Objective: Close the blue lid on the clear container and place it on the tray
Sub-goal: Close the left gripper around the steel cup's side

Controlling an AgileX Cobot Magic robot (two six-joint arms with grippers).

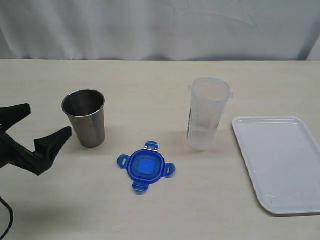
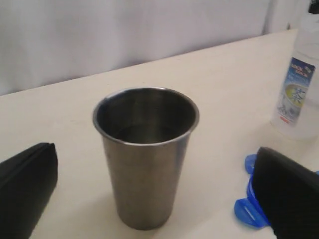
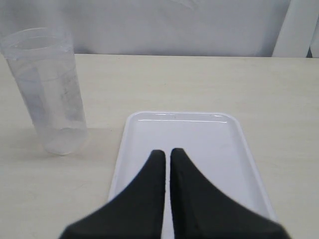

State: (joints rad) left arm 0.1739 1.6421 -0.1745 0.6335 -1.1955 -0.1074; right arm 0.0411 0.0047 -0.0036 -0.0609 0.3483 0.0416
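Well right of the left gripper, its jaws spread, lies the blue lid.

Cup left; lid centre-front; container right-behind; tray far right.

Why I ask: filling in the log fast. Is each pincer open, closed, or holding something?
Left pincer: open, holding nothing, facing the steel cup without touching it.
Right pincer: closed, holding nothing.

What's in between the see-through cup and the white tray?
Nothing, only bare table separates the clear container from the tray. The exterior view shows this gap best.
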